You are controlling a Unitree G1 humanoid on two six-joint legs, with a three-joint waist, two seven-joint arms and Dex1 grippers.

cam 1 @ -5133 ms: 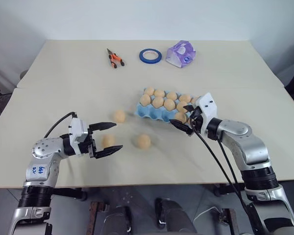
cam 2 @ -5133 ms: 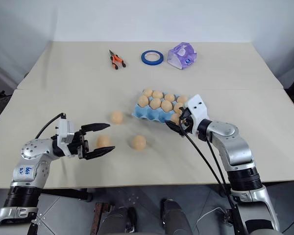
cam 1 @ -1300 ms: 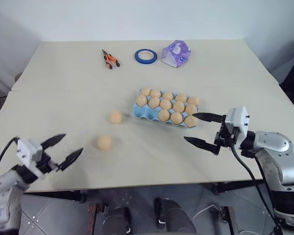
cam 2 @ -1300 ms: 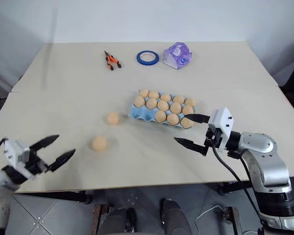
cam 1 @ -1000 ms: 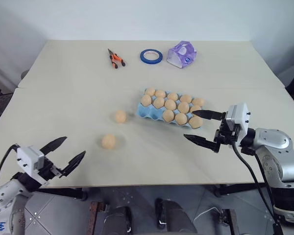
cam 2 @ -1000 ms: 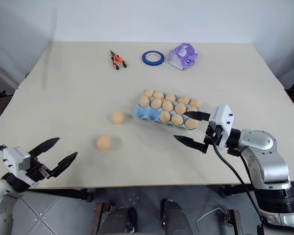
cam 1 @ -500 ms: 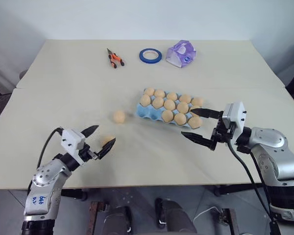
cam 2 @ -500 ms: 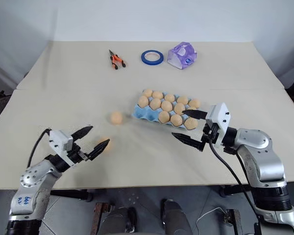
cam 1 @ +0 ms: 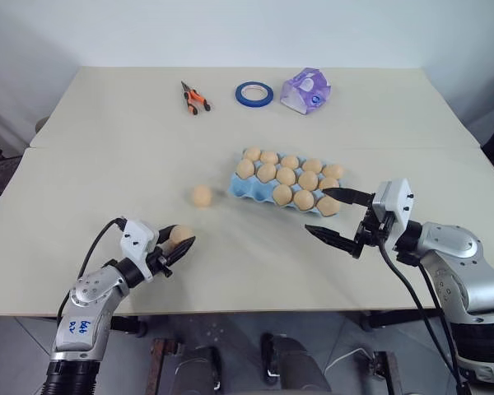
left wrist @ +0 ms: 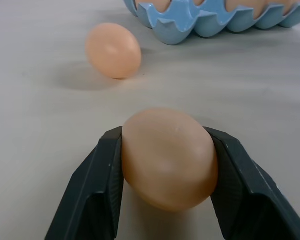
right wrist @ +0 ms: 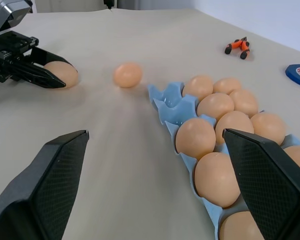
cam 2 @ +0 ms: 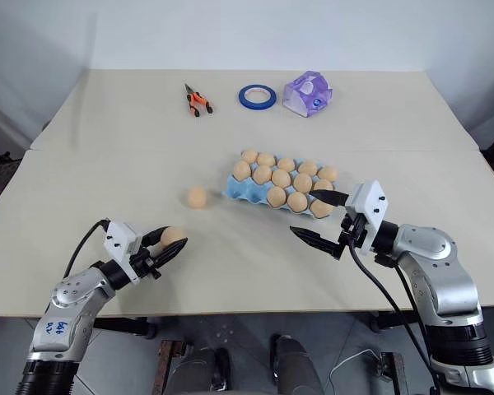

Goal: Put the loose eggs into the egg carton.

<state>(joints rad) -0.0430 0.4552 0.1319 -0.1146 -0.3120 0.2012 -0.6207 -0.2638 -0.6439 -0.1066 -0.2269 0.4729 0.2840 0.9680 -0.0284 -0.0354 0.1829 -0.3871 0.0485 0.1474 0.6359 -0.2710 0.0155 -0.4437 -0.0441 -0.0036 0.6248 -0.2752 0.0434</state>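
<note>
On the near half of the table [cam 1: 82, 197], my left gripper [cam 1: 178, 243] has its 2 black fingers [left wrist: 97, 190] pressed against the sides of 1 loose egg [left wrist: 169, 157]; the left wrist view shows contact on both sides, with the egg sitting on or just above the tabletop. I judge the grasp made but the lift not yet done.

A 2nd loose egg [cam 1: 202, 195] lies free on the table, between the held one and the egg carton [cam 1: 245, 191], just beside the carton's left end.

The carton sits mid-table, light blue, most cups filled. I count about 13 eggs in it from the head views. The right wrist view shows 2 empty cups [right wrist: 170, 100] at the end nearest the free egg. So 2 eggs remain for 2 vacant cups, as far as I can tell.

My right gripper [cam 1: 336, 216] has its fingers spread wide, holding nothing, hovering just beside the carton's right end.

Status, my judgement: mostly done. Left: carry the held egg to a vacant cup, release, then repeat for the free egg.

Pliers [cam 1: 193, 97], a blue tape ring [cam 1: 253, 93] and a purple packet [cam 1: 305, 90] lie on the far side, well apart from the work.
</note>
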